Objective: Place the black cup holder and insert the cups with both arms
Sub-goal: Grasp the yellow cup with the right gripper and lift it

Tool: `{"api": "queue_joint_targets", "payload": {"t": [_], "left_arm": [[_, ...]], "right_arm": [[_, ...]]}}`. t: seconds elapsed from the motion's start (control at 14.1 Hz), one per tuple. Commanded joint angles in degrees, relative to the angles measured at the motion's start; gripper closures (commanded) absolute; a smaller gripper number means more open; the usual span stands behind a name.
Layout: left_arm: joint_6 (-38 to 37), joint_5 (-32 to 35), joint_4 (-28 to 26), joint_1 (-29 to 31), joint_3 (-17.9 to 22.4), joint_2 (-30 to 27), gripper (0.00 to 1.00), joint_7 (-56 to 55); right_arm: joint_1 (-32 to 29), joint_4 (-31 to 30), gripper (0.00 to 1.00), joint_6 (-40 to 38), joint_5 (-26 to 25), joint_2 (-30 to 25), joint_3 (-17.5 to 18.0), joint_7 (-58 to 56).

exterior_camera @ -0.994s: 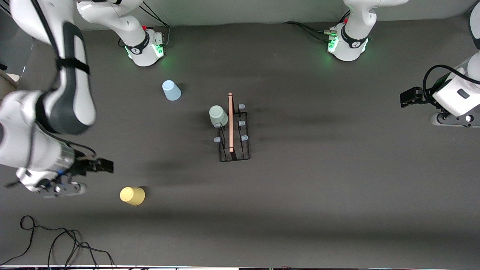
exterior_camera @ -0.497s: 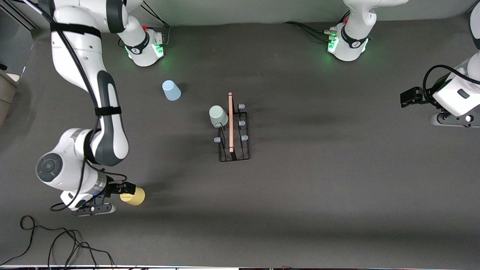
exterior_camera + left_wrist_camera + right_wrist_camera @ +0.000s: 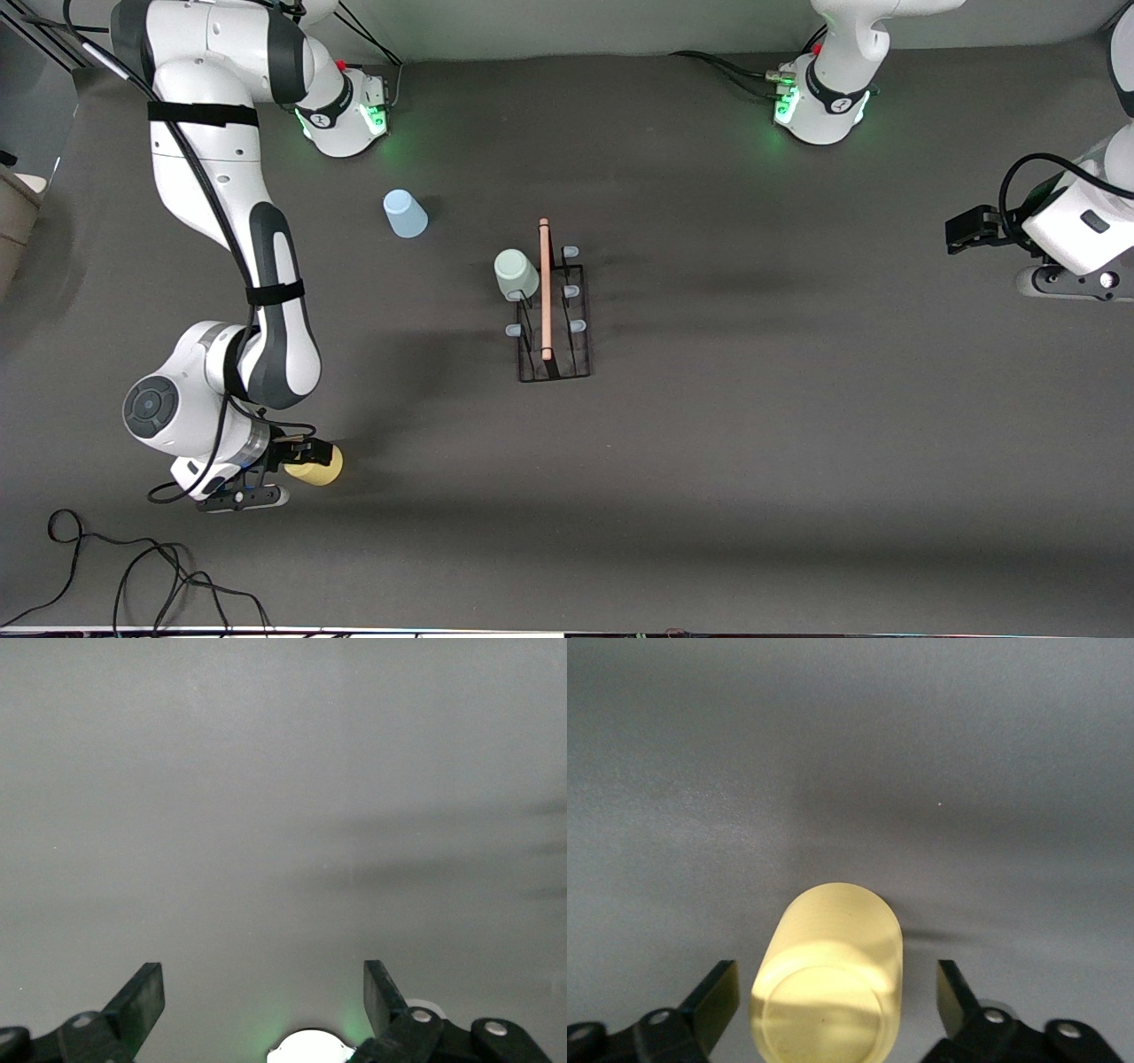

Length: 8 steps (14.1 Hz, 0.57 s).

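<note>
The yellow cup (image 3: 322,468) lies on its side near the right arm's end of the table, nearer to the front camera than the other cups and the holder. My right gripper (image 3: 303,460) is open with its fingers either side of the cup's base end; in the right wrist view the yellow cup (image 3: 828,979) fills the gap of the right gripper (image 3: 837,994) without touching either finger. The black cup holder (image 3: 555,365) stands mid-table, with the sage green cup (image 3: 516,274) upside down on one peg. The light blue cup (image 3: 405,213) stands upside down beside the right arm's base. My left gripper (image 3: 967,229) waits, open and empty (image 3: 264,992).
Loose black cables (image 3: 133,567) lie at the table's near edge by the right arm's end. The two arm bases (image 3: 341,111) (image 3: 819,106) stand along the edge farthest from the front camera. Bare grey table lies around the holder.
My right arm has swung in and lowered, bringing its open gripper around the yellow cup. The cups, the holder and the left arm have not moved.
</note>
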Motion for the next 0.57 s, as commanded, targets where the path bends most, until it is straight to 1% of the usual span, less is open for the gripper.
{"api": "queue_joint_targets", "payload": {"t": [0.0, 0.07, 0.21, 0.28, 0.5], "left_arm": [[0.2, -0.5, -1.2, -0.3, 0.5, -1.5, 0.00, 1.0], [0.2, -0.5, -1.2, -0.3, 0.5, -1.5, 0.00, 1.0], [0.2, -0.5, -1.2, -0.3, 0.5, -1.5, 0.00, 1.0], [0.2, -0.5, -1.2, -0.3, 0.5, -1.5, 0.00, 1.0], [0.2, -0.5, -1.2, -0.2, 0.5, -1.5, 0.00, 1.0]], "right_arm": [[-0.1, -0.8, 0.51, 0.1, 1.8, -0.7, 0.2, -2.4], [-0.2, -0.8, 0.61, -0.7, 1.8, -1.1, 0.2, -2.4], [-0.2, -0.1, 0.62, -4.0, 1.2, -2.6, 0.0, -2.3], [-0.1, -0.1, 0.62, -6.0, 0.4, -4.7, -0.4, -2.2], [0.1, 1.8, 0.63, -14.2, -8.8, -11.8, -0.5, -0.8]]}}
